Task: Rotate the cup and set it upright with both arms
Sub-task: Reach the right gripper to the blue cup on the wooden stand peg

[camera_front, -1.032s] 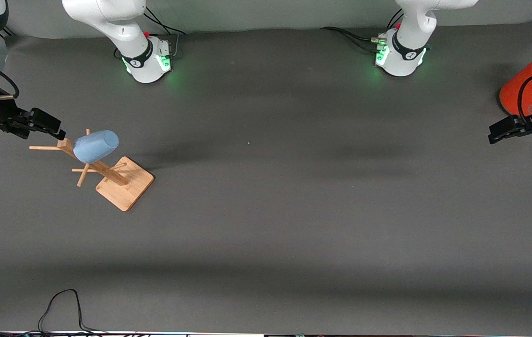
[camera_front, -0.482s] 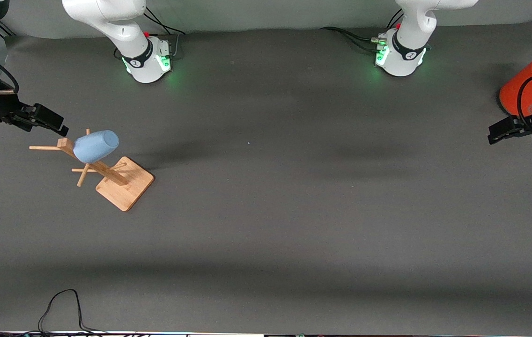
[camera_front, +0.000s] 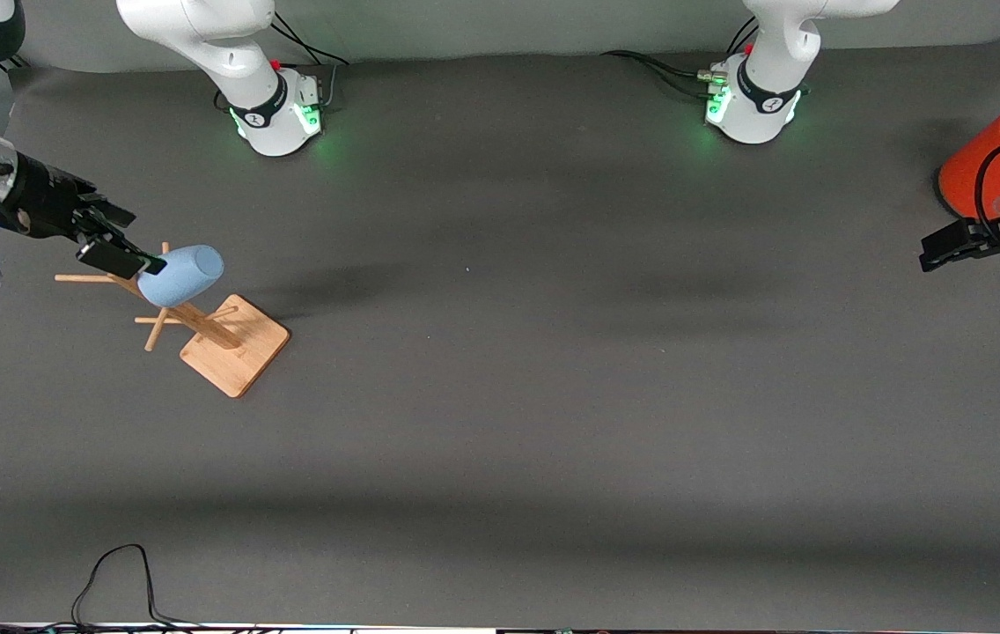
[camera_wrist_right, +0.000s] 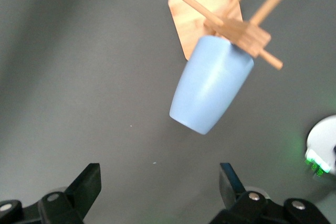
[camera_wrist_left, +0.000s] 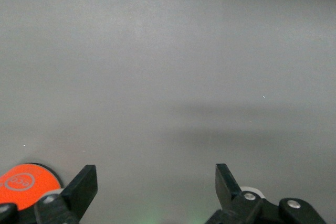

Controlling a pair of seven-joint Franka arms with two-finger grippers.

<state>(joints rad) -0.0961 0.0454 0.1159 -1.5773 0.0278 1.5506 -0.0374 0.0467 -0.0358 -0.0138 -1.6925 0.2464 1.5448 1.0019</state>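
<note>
The light-blue cup (camera_front: 181, 275) (camera_wrist_right: 210, 90) hangs tilted on a peg of a wooden rack (camera_front: 236, 348) (camera_wrist_right: 202, 11) toward the right arm's end of the table, its closed bottom pointing toward the table's middle. My right gripper (camera_front: 126, 239) (camera_wrist_right: 160, 179) is open in the air beside the cup's mouth end, over the rack's pegs, with nothing between its fingers. My left gripper (camera_front: 936, 249) (camera_wrist_left: 156, 179) waits open and empty at the left arm's end of the table.
A large orange-red can (camera_front: 988, 167) (camera_wrist_left: 21, 184) with a grey top stands right by the left gripper. A black cable (camera_front: 117, 563) loops near the table edge closest to the front camera. Dark mat covers the table.
The right gripper has turned its wrist and moved closer to the cup, over the rack's pegs. The left arm and the cup have not moved.
</note>
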